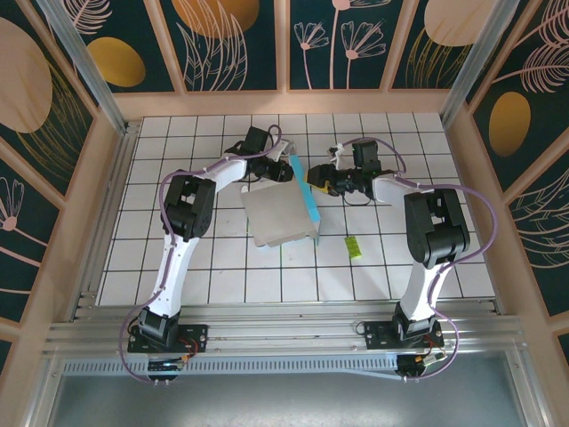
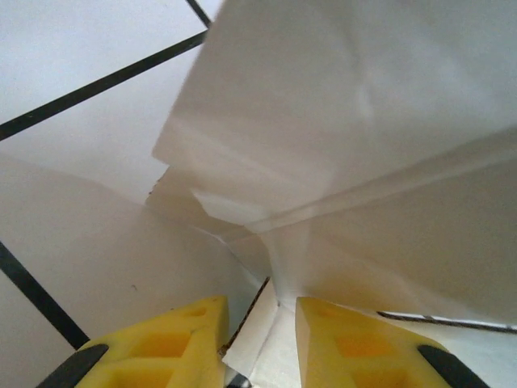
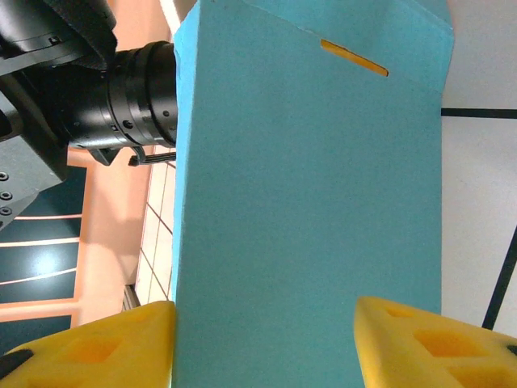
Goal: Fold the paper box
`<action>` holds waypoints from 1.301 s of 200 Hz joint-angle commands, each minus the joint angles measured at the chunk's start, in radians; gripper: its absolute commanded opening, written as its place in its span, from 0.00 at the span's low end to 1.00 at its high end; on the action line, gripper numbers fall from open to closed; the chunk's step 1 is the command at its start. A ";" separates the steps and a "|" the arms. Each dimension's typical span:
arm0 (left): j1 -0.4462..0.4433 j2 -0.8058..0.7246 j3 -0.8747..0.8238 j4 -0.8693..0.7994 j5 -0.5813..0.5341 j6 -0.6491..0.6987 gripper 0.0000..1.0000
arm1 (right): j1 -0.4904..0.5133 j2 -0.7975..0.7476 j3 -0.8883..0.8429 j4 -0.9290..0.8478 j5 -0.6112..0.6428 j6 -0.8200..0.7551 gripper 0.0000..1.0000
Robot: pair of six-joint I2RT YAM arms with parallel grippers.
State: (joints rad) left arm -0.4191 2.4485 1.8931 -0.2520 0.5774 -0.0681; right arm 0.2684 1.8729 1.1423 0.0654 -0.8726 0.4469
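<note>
The paper box (image 1: 277, 216) lies white face up in the middle of the table, with a teal flap (image 1: 305, 189) standing up along its right side. My left gripper (image 1: 283, 171) is at the sheet's far edge. In the left wrist view it (image 2: 260, 339) is open, low among raised white folds (image 2: 355, 121), with a corner of white card lying loose in the gap. My right gripper (image 1: 315, 181) is just right of the teal flap. It (image 3: 265, 347) is open wide, facing the teal panel (image 3: 307, 202), which has a narrow slot (image 3: 353, 57) near its top.
A small yellow-green slip (image 1: 353, 247) lies on the tiles right of the sheet. The left arm's black wrist (image 3: 121, 89) sits close behind the teal panel. Wooden walls (image 1: 102, 178) surround the tiled table (image 1: 178, 276).
</note>
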 commanded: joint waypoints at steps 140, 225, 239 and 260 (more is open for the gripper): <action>-0.035 -0.037 -0.058 -0.059 0.116 0.019 0.26 | 0.014 -0.003 -0.033 -0.036 0.061 -0.005 0.60; -0.041 -0.018 -0.053 -0.109 0.110 0.031 0.18 | 0.016 0.001 -0.029 -0.029 0.059 0.001 0.60; -0.041 -0.022 -0.048 -0.110 0.109 0.031 0.18 | 0.017 -0.001 -0.029 -0.032 0.060 0.000 0.60; -0.040 -0.065 -0.073 -0.061 0.080 0.011 0.24 | 0.015 -0.004 -0.029 -0.038 0.063 -0.005 0.60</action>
State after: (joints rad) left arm -0.4259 2.4073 1.8446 -0.2661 0.6460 -0.0532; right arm 0.2775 1.8729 1.1423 0.0666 -0.8654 0.4507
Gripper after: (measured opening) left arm 0.212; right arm 0.596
